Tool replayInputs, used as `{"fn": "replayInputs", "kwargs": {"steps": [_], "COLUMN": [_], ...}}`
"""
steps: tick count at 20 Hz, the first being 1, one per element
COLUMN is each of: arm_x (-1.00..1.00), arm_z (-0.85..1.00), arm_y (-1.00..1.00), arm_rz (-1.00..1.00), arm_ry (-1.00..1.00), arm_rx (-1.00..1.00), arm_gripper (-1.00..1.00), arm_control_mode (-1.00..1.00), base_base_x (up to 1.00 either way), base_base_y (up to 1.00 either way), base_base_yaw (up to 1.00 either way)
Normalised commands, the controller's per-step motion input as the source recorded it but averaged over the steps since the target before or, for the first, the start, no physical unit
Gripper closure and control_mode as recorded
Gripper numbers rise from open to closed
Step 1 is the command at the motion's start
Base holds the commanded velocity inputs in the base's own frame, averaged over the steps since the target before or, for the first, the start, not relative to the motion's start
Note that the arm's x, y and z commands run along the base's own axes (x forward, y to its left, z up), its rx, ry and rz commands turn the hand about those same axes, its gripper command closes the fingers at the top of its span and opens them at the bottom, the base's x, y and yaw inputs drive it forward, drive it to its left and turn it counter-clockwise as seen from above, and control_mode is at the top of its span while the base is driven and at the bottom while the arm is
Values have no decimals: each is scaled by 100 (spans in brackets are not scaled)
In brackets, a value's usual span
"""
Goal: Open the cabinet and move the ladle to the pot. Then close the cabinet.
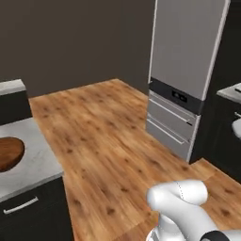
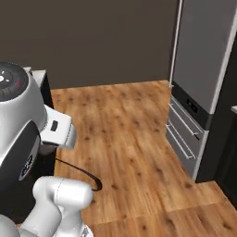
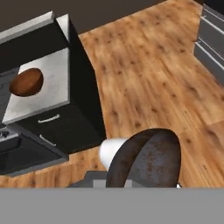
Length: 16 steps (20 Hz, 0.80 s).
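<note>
Ladle (image 3: 146, 157) bowl sits closest to the lens, at 6 o'clock in hand view. It is seen as a dark grey, rust-mottled dome w/ a thin rim. In right base view a slim dark curved handle is seen trailing toward 4 o'clock from the gripper (image 2: 53, 152). Jaws are drawn together, judged clamped on that handle, w/ the ladle hanging over wood floor (image 1: 103, 141). Step in hand is judged to be the carry to the pot, approx. mid-task. Grip should be kept tight, since a thin handle may pivot. The wrist should be held steady so the bowl isn't swung. Clearance should be kept from the black base unit's grey counter (image 3: 52, 78) at 10 o'clock and the steel fridge (image 1: 183, 70) at 2 o'clock.
</note>
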Motion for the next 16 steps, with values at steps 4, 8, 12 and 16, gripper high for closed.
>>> {"fn": "replayInputs", "kwargs": {"steps": [4, 8, 12, 16], "arm_x": [0, 0, 0, 0], "arm_z": [0, 0, 0, 0], "arm_y": [0, 0, 0, 0], "arm_rz": [0, 0, 0, 0], "arm_ry": [0, 0, 0, 0], "arm_rx": [0, 0, 0, 0], "arm_gripper": [100, 100, 100, 100], "arm_control_mode": [100, 100, 100, 100], "base_base_x": [0, 0, 0, 0], "base_base_y": [79, 99, 100, 100], "base_base_yaw": [45, 32, 7, 0]}}
